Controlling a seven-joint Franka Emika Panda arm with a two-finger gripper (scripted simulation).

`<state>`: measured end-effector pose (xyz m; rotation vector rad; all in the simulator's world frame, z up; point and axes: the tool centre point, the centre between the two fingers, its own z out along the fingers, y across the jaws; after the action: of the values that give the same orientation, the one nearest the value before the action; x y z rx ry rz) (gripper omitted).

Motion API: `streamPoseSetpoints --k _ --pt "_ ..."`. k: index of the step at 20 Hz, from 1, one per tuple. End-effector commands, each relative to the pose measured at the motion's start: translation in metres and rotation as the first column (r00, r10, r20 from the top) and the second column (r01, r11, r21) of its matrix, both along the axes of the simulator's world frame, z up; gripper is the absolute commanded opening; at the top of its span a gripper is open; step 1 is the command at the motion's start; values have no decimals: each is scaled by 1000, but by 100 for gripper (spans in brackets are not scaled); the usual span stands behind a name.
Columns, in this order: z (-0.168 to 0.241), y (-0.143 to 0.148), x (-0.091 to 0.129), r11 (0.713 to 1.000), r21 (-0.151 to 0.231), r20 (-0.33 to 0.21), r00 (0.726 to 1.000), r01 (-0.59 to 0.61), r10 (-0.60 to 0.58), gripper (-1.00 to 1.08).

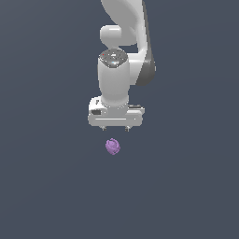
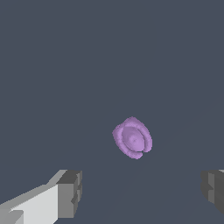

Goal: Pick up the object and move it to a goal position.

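Everything sits against one flat, dark slate-grey surface (image 1: 46,186), no edges or walls showing. The gripper (image 1: 115,128) has its fingers (image 2: 70,192) spread wide, holding nothing, and the little purple object (image 1: 112,146) lies just apart from it, untouched.

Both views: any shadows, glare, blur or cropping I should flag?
Exterior view: flat, even light, no cast shadow under the purple blob, a small highlight on the arm's wrist cap, everything sharp. Wrist view: the blob is crisp with soft shading; the open gripper has its fingers cut off at the frame edge.
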<state>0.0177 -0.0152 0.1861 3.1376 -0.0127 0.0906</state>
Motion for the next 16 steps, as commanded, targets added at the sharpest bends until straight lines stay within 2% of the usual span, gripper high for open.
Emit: streamPoseSetpoints --k 1,9,16 --pt "0 0 0 1000 0 0 1000 0 0 100" --pt "16 23 6 1000 29 20 1000 8 -9 100" --pt "14 22 6 1000 26 19 1000 -7 6 100"
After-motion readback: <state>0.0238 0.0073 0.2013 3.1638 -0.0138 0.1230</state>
